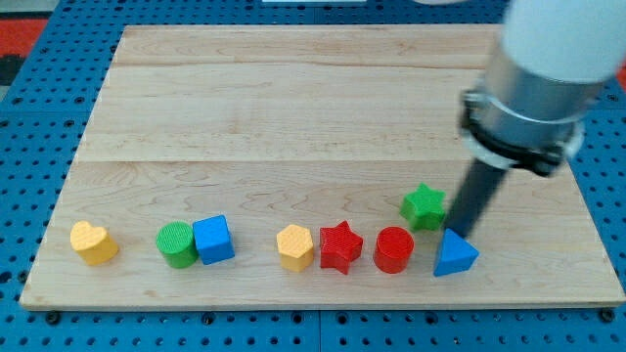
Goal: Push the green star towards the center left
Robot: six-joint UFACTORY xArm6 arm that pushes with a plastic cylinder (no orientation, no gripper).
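The green star (424, 206) lies on the wooden board (293, 108) at the lower right. My tip (457, 232) is just to the right of the star and slightly below it, right at the top of the blue triangle (454, 254). The dark rod rises up and to the right into the arm's grey and white body (538, 78). Whether the tip touches the star or the triangle cannot be told.
A row of blocks lies along the view's bottom: yellow heart (93, 242), green cylinder (177, 244), blue cube (214, 240), yellow hexagon (294, 247), red star (340, 246), red cylinder (393, 249). A blue pegboard (39, 117) surrounds the board.
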